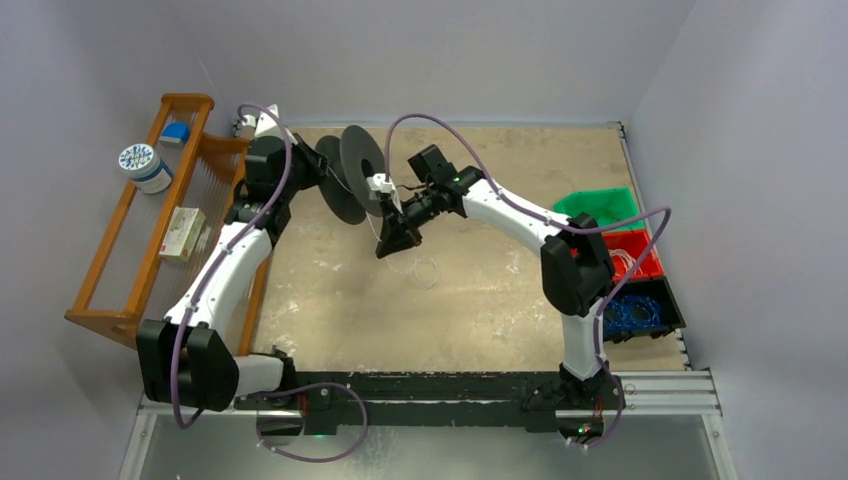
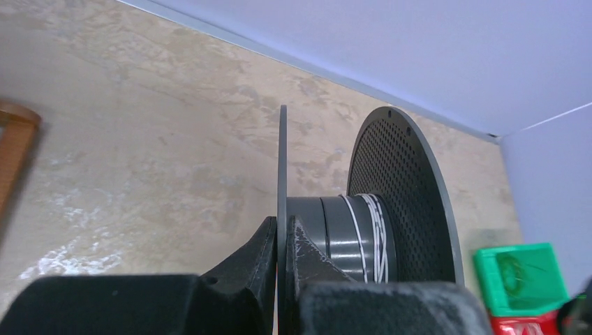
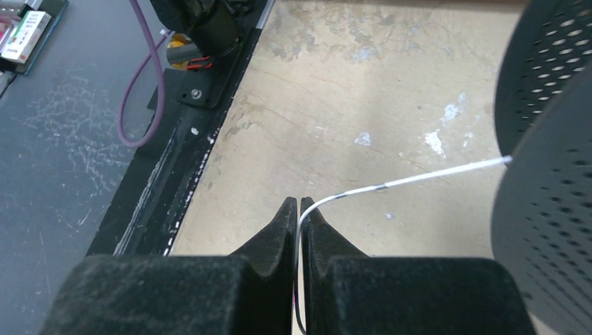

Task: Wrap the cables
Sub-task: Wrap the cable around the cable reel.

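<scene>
Left gripper [image 2: 282, 227] is clamped on the spool's thin perforated flange [image 2: 282, 160], one finger on each face, which holds the spool [image 1: 352, 176] up off the table [image 1: 480, 310] with its axle roughly horizontal. The far flange [image 2: 408, 188] is perforated too. The grey hub [image 2: 328, 234] between the two flanges carries a few turns of whitish cable, bunched against the far side. Right gripper [image 3: 299, 206] sits just to the spool's near right, fingers pinched together on the cable [image 3: 412, 180]. From the tips the cable bends and runs fairly straight up to the rim of the spool's flange, off the table. Behind the fingertips it drops out of the wrist view. The top camera shows loose loops [image 1: 424, 268] of the same thin wire on the table, near the spool's front and under the right gripper. Wooden rack [image 1: 130, 240] stands left of the spool. Green bin [image 1: 598, 207], red bin [image 1: 637, 256] and black bin [image 1: 668, 300] with blue wire are well off to the spool's right.
</scene>
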Robot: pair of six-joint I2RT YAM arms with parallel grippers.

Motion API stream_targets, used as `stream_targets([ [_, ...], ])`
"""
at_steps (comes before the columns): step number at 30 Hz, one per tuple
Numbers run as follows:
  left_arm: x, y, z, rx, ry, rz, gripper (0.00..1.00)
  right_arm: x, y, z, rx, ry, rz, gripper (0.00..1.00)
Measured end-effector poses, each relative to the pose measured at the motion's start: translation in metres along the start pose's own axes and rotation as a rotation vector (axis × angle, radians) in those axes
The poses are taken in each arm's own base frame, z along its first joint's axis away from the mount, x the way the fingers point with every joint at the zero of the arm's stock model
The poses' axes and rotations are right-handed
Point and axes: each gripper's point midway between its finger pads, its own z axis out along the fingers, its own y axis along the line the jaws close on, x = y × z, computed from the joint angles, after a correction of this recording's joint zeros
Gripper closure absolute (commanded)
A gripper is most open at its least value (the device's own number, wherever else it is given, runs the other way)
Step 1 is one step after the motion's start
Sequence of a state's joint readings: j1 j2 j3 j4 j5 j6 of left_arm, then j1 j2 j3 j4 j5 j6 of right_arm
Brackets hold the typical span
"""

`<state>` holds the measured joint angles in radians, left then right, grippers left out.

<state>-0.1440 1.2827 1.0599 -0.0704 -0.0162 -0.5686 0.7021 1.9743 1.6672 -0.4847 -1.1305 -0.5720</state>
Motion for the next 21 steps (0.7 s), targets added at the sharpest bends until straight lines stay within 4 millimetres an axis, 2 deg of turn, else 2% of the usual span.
stream_targets([
  [3, -0.006, -0.005, -0.002, 0.043, 0.014, -0.048, 1.0, 0.007, 0.003, 0.009, -0.027, 0.012, 0.001, 0.96],
  [6, -0.015, 0.003, -0.005, 0.051, 0.025, -0.099, 1.0, 0.012, 0.006, 0.012, -0.046, 0.019, 0.011, 0.97],
  [11, -0.063, 0.014, -0.02, 0.084, -0.049, -0.183, 1.0, 0.012, 0.009, 0.009, -0.058, 0.011, 0.029, 0.96],
  [13, -0.079, 0.008, -0.032, 0.126, -0.077, -0.193, 1.0, 0.012, 0.007, 0.007, -0.056, 0.005, 0.034, 0.95],
  [16, -0.095, -0.014, -0.052, 0.227, -0.09, -0.186, 1.0, 0.013, 0.001, -0.001, -0.038, -0.005, 0.052, 0.96],
  [19, -0.1, -0.035, -0.069, 0.333, -0.078, -0.157, 1.0, 0.012, -0.008, -0.015, -0.015, -0.039, 0.078, 0.96],
  [21, -0.098, -0.044, -0.076, 0.385, -0.059, -0.141, 1.0, 0.013, -0.018, -0.032, 0.007, -0.075, 0.108, 0.96],
])
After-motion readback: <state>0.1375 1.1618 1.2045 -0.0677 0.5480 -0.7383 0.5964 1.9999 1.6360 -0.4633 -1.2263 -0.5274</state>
